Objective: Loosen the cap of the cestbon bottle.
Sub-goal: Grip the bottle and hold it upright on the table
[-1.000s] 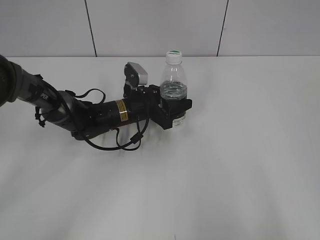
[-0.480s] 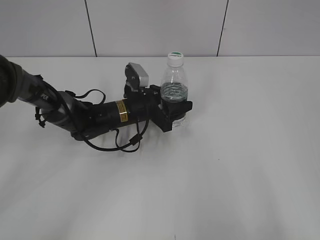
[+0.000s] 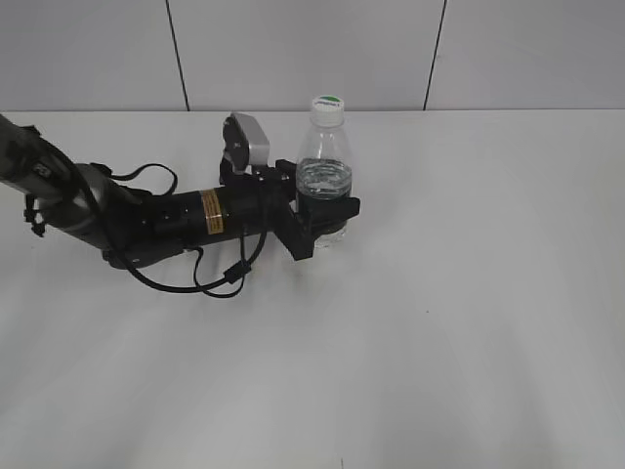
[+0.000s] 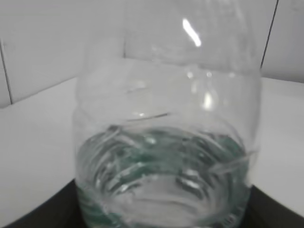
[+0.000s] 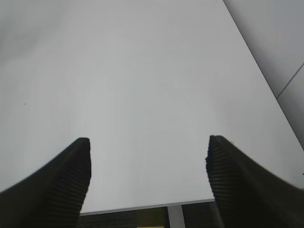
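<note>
The cestbon bottle [image 3: 323, 168] stands upright on the white table, clear with water low inside. Its white cap [image 3: 327, 106] with a green mark sits on the neck. My left gripper [image 3: 324, 217] is shut on the bottle's lower body, its black jaws on either side. The left wrist view is filled by the bottle [image 4: 166, 142], with greenish ribbing showing through the water. My right gripper [image 5: 148, 178] is open and empty over bare table; it does not show in the exterior view.
My left arm [image 3: 146, 220] lies low across the table from the left, with a loose black cable [image 3: 220, 278] looping in front of it. The table's far edge [image 5: 142, 206] shows in the right wrist view. A tiled wall stands behind.
My left gripper has moved to the left with the bottle held in it, and the arm has drawn back. The bottle stays upright.
</note>
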`<state>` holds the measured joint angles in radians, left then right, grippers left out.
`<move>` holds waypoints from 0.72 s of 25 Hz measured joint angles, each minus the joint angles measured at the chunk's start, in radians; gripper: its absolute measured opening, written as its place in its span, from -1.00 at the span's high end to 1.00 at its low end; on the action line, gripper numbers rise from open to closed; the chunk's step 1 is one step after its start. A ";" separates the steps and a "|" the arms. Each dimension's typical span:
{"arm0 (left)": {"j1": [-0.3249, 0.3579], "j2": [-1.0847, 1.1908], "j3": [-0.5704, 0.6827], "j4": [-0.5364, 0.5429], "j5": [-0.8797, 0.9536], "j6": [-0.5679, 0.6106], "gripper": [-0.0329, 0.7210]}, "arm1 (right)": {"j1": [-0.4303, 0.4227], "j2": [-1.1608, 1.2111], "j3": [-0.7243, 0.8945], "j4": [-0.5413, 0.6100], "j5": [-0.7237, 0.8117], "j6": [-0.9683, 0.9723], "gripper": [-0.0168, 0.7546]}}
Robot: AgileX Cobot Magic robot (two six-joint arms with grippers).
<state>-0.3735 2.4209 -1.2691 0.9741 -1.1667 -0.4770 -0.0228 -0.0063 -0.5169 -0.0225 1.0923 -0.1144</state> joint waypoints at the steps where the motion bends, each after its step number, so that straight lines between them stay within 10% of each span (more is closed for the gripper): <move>1: 0.004 -0.026 0.021 0.000 -0.001 0.008 -0.16 | 0.000 0.000 0.000 0.000 0.000 0.000 -0.55; 18: 0.008 -0.117 0.310 -0.140 -0.006 0.150 -0.16 | 0.000 0.000 0.000 0.000 0.000 0.000 -0.55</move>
<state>-0.3655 2.3036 -0.9595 0.8338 -1.1727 -0.3272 -0.0228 -0.0063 -0.5169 -0.0225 1.0923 -0.1144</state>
